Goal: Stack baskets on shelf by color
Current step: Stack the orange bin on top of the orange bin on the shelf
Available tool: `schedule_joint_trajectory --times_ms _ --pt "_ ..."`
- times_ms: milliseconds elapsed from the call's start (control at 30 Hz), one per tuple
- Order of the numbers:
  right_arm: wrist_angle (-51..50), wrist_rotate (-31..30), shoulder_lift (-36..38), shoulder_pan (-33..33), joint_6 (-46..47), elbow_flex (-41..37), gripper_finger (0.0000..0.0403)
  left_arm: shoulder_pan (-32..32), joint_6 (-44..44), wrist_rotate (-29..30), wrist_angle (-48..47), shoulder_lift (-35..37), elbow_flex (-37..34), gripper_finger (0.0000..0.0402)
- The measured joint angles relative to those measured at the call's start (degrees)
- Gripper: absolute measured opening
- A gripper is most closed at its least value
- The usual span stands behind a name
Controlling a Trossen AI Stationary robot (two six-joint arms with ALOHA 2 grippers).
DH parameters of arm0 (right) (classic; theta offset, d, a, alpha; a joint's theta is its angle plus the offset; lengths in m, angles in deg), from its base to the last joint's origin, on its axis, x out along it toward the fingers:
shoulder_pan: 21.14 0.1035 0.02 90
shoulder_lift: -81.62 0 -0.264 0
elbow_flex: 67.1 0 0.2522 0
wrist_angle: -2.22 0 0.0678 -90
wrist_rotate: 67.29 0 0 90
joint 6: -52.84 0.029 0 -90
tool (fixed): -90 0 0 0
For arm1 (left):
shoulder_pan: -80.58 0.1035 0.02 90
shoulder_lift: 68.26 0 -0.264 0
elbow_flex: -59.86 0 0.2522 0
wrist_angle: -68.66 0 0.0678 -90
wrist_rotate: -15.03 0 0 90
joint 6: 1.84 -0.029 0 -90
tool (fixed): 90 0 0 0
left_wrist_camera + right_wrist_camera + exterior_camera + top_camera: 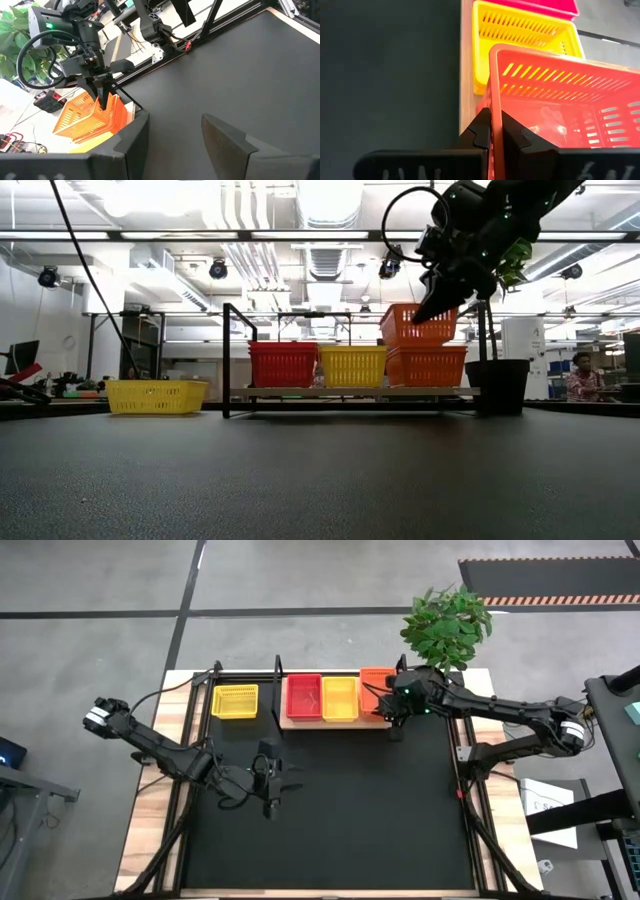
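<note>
the right gripper [432, 308] is pinching the rim of an orange basket [418, 326], holding it tilted above another orange basket [426, 366] at the shelf's [350, 393] right end; the left gripper [268, 792] is waiting spread.

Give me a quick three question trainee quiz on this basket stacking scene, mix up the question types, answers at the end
1. True or false: the right end effector grips the wall of an orange basket.
2. Which colour is the lone basket off the shelf? A) red B) yellow C) orange
3. Fill in: the held basket hangs above another ____ basket.

Key: 1 true; 2 B; 3 orange.
</note>
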Motion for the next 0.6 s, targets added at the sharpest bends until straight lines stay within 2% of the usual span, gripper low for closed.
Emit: schedule_joint_trajectory --times_ms 433,600 --pt "-0.8 -0.2 0.0 -0.7 -0.7 -0.3 0.0009 0.0 0.1 0.0 0.0 0.0 0.0 0.0164" --pt "-0.7 -4.6 0.0 -0.7 -1.0 -1.8 0.0009 0.0 0.1 0.0 0.0 0.0 0.0 0.0164"
